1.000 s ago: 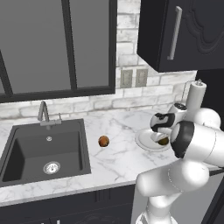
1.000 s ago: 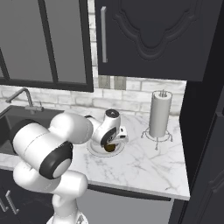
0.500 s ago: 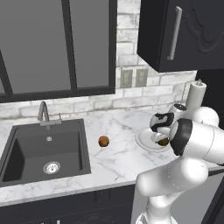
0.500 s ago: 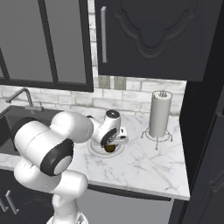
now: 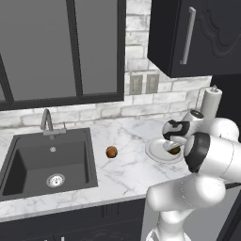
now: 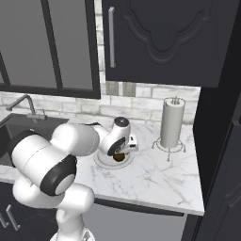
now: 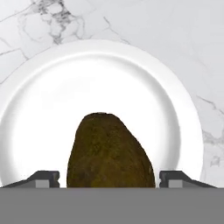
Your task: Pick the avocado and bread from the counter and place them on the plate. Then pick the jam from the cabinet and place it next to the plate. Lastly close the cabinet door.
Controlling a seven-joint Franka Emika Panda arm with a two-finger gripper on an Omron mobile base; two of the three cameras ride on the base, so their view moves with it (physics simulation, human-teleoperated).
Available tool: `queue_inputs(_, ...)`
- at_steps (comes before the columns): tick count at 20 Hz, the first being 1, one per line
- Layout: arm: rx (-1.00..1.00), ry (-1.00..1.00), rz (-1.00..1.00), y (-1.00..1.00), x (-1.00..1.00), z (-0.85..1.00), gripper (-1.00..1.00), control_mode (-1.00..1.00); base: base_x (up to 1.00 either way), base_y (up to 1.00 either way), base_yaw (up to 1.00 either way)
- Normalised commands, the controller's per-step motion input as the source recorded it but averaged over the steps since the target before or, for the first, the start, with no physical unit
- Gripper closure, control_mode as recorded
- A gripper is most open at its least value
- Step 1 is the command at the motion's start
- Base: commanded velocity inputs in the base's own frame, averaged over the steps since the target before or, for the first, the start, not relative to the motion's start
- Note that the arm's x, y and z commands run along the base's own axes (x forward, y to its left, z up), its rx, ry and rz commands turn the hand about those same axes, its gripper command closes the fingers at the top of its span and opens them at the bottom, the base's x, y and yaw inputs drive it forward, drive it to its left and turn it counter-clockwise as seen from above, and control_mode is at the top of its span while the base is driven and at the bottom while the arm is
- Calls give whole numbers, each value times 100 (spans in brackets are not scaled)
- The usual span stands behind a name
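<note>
The dark olive-green avocado (image 7: 109, 153) lies on the pale round plate (image 7: 109, 70), toward its right side. My gripper (image 7: 111, 177) hangs just over it, open, with a dark fingertip on each side and a gap between each tip and the fruit. From the left base view the gripper (image 5: 174, 142) is over the plate (image 5: 154, 154) on the marble counter (image 5: 127, 176). The orange-brown bread (image 5: 111, 152) rests on the counter left of the plate. The black cabinet door (image 6: 160, 37) above is shut. The jam is out of view.
A black sink (image 5: 47, 160) with a faucet (image 5: 46, 120) takes up the counter's left. A paper towel roll (image 6: 171, 123) on a wire stand is right of the plate. The cabinet's bar handle (image 5: 188, 35) hangs over the plate area.
</note>
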Motion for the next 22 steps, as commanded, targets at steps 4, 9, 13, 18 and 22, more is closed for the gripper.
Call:
queue_inputs(4, 0, -5, 0, 19, 0, 19, -100, -100, 0, 0, 0)
queue_inputs(9, 0, -7, 0, 32, 0, 24, -100, -100, 0, 0, 0)
queue_inputs(13, 0, -6, 0, 41, 0, 32, -100, -100, 0, 0, 0)
queue_inputs(18, 0, -8, 0, 45, 0, 36, -100, -100, 0, 0, 0)
queue_inputs(22, 0, -8, 0, 47, 0, 34, -100, -100, 0, 0, 0)
